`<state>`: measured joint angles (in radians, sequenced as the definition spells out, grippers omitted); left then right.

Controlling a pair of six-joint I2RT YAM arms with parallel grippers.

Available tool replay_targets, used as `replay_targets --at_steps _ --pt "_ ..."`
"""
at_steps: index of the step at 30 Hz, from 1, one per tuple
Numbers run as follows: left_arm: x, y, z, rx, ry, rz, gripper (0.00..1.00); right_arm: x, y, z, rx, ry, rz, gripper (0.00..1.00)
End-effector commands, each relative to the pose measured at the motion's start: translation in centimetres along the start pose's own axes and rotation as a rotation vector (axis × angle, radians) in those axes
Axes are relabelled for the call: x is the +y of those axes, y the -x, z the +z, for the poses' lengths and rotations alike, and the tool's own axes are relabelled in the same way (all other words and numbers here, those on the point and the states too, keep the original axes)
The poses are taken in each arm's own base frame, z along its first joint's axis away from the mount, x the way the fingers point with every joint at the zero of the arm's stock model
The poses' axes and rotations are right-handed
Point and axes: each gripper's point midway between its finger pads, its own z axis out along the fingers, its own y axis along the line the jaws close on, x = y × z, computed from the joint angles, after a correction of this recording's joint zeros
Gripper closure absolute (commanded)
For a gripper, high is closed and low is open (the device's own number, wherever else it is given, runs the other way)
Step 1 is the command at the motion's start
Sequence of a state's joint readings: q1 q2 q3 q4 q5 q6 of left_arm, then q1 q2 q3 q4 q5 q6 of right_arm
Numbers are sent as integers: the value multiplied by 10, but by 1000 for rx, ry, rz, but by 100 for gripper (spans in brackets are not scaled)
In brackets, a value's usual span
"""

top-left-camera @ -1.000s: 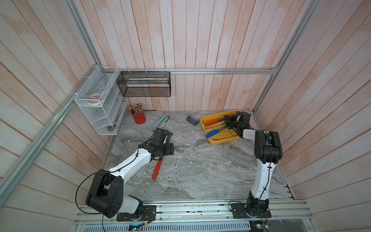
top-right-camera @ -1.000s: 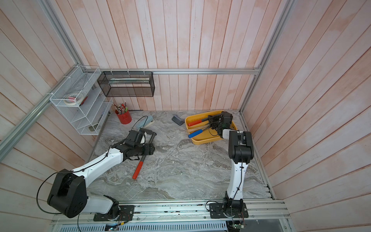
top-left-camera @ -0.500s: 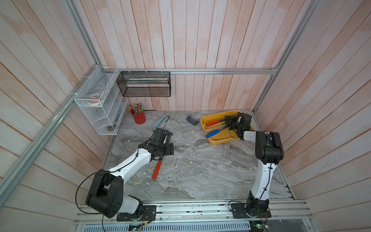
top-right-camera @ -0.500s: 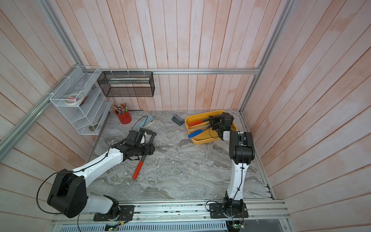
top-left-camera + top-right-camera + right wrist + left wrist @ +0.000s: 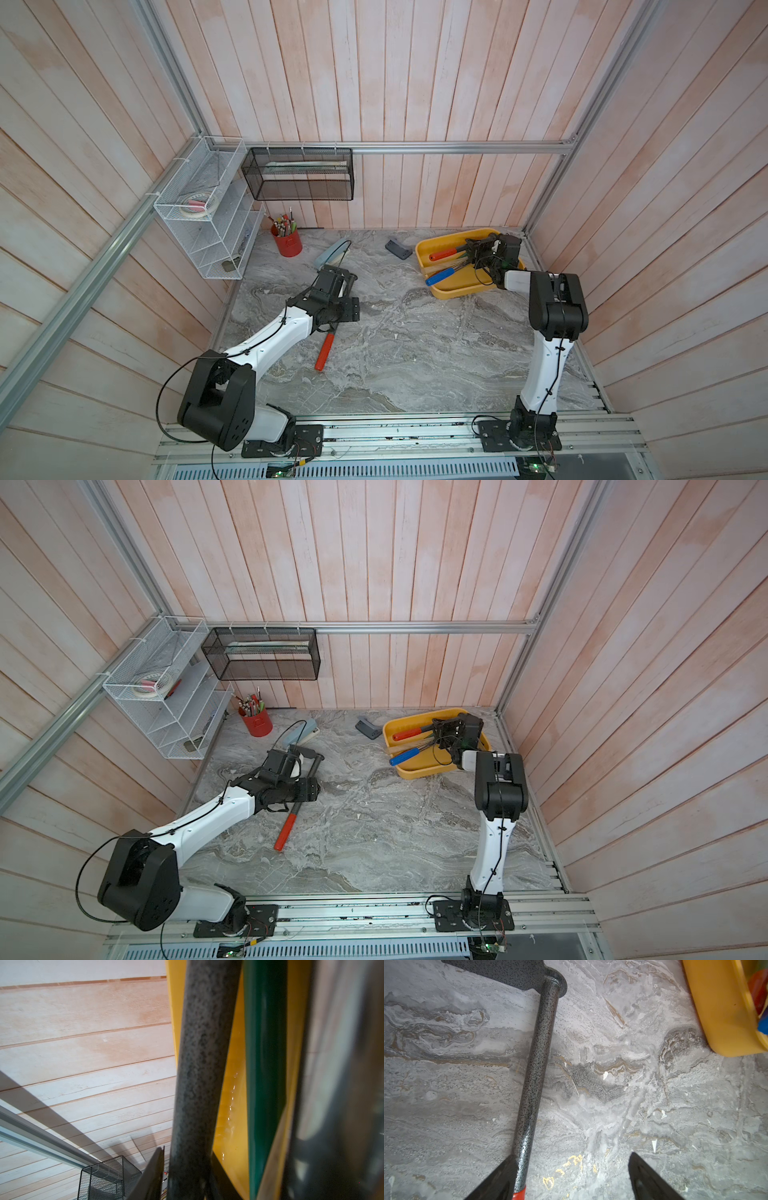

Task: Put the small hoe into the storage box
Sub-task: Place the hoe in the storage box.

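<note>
Small hoe [image 5: 442, 253], red handle, lay inside yellow storage box [image 5: 446, 294], far-right corner of table [image 5: 415, 353]. Right gripper [image 5: 478, 253] sat round its shaft; clamped or loose, can't tell. Left gripper [image 5: 572, 1156] was spread wide, straddling another red-handled tool [image 5: 537, 1053].

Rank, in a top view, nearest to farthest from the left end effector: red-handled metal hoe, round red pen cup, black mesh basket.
1. Red-handled metal hoe: beneath the left end effector.
2. Round red pen cup: back left.
3. Black mesh basket: back wall.
</note>
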<state>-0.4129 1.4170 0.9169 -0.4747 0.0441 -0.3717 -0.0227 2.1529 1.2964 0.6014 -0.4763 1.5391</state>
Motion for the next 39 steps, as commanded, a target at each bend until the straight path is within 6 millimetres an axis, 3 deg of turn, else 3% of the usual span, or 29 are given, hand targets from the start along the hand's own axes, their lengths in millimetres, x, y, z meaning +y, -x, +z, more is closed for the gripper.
replay_targets --at_steps 1,12,28,33,39 --pt "5 -2 -1 5 17 13 14 18 -6 -3 8 14 -25 62" --pt "7 -6 1 25 31 21 14 23 -22 -6 43 1 -47 57" --pt "5 -4 3 30 21 23 14 28 -67 -4 143 -32 -98 57" --pt "5 -5 4 33 20 24 14 21 -69 -6 137 -40 -41 55" --pt "6 -7 6 37 25 21 14 26 -77 -7 155 -26 3 52"
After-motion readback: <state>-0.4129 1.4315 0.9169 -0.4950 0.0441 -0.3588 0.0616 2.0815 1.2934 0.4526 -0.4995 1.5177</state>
